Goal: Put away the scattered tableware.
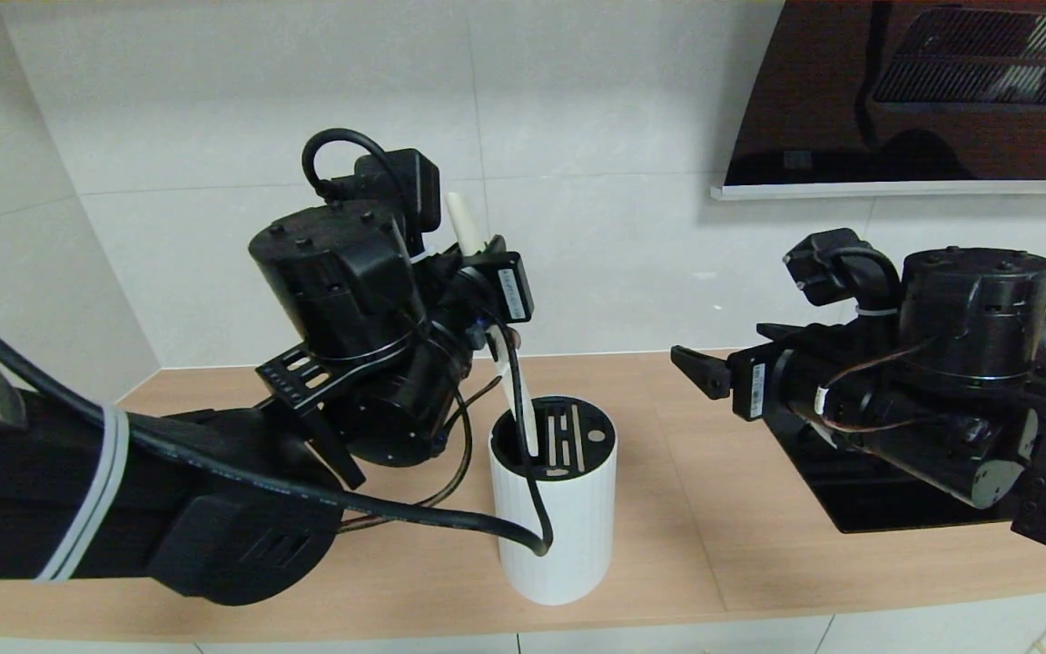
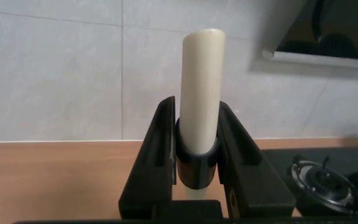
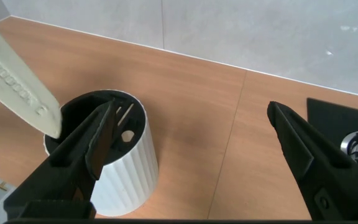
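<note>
My left gripper is shut on the round handle of a cream knife-like utensil, which it holds upright. The utensil's flat blade points down, its tip just over the round opening of a white ribbed utensil holder on the wooden counter. In the right wrist view the blade slants toward the holder. The holder's lid also has slots and a small hole. My right gripper hangs open and empty to the right of the holder, its fingers spread wide above the counter.
A black cooktop is set into the wooden counter on the right, with a burner showing. A dark range hood hangs above it. White tiled wall runs along the back. A cable of the left arm drapes against the holder.
</note>
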